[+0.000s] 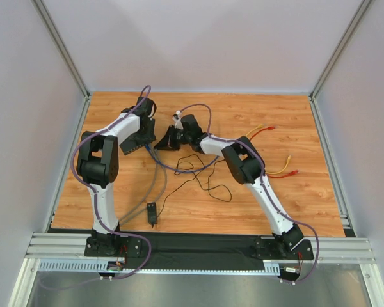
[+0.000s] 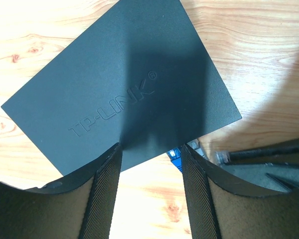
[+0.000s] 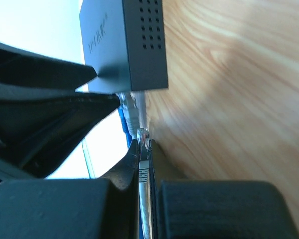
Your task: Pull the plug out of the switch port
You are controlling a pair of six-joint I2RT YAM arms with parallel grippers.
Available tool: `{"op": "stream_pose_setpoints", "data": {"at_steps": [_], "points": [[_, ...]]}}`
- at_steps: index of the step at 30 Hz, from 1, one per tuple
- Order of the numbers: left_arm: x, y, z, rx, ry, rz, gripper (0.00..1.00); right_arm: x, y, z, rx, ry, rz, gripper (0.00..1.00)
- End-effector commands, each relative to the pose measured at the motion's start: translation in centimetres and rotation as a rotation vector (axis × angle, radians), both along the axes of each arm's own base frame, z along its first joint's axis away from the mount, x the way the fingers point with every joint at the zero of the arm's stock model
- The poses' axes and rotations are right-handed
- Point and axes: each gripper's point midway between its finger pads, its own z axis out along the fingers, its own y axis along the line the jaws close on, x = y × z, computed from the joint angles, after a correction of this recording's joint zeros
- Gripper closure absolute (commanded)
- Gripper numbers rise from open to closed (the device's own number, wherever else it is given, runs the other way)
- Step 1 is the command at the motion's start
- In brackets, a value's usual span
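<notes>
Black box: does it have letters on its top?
Yes, the left wrist view shows TP-LINK pressed into the flat top of the switch.

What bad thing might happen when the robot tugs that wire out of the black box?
The switch may slide along: the left gripper is open over it, not clamping. The right gripper pinches the grey cable beside a blue cable, so the tug might drag that too.
</notes>
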Motion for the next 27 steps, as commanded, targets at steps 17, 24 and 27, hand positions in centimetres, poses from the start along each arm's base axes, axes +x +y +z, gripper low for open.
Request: {"op": "stream_pose_setpoints", "data": {"at_steps": [17,24,27], "points": [[0.0,0.3,-0.4,-0.046,-0.015,0.002,0.4,1.1,-18.1,-0.4,-0.578,-0.154,-0.298,1.0],[0.0,0.3,-0.2,-0.062,-0.02,0.003,0.4,-0.6,-25.1,-1.0,-0.713,-0.137,-0.431,1.0],[0.0,0.1,-0.2,-0.068,-0.021,-0.003,0.4,-1.3,-25.1,-1.0,-0.697,-0.141,-0.426,0.96]]}}
